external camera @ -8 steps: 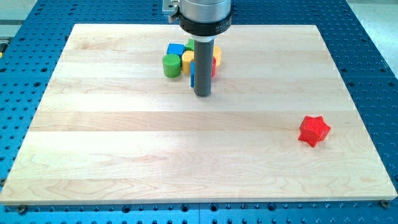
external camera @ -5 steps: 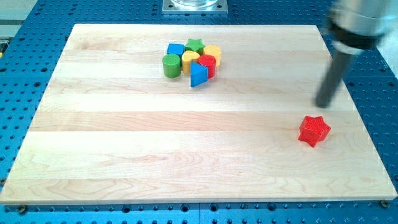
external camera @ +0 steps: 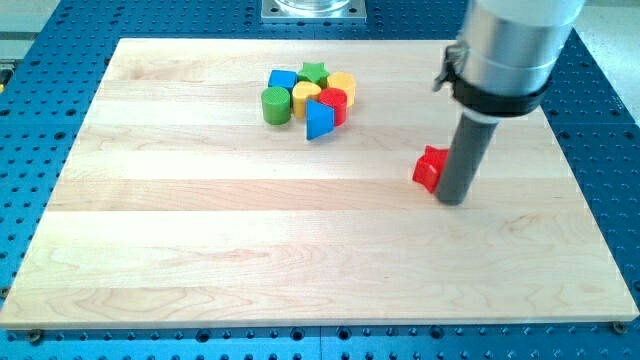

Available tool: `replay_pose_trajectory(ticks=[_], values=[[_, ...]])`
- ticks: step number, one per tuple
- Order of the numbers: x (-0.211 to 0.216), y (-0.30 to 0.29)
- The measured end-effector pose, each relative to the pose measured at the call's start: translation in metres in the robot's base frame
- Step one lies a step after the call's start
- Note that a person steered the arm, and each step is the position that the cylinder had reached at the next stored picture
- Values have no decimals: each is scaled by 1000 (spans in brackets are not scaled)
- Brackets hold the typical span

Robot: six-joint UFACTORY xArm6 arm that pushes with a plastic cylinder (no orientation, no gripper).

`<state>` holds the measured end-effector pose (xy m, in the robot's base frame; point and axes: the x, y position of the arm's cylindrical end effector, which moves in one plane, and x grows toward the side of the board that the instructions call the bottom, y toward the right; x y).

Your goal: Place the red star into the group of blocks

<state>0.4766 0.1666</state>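
The red star lies right of the board's centre, partly hidden behind the rod. My tip is on the board, touching the star's right side. The group of blocks sits near the view's top, left of the star: a green cylinder, a blue cube, a green star, a yellow block, another yellow block, a red cylinder and a blue wedge-shaped block.
The wooden board rests on a blue perforated table. A metal mount sits at the view's top edge.
The rod moved from the board's right side left to the red star's right side. The star slid up and to the left, from the lower right toward the board's centre. The group has not moved.
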Motion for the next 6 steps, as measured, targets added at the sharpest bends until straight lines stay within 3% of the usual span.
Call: replay_pose_trajectory(ticks=[1, 2, 3, 4, 5, 6], values=[[-14, 10], [-23, -112], [-23, -151], [-29, -92], [-56, -88], [-52, -160]])
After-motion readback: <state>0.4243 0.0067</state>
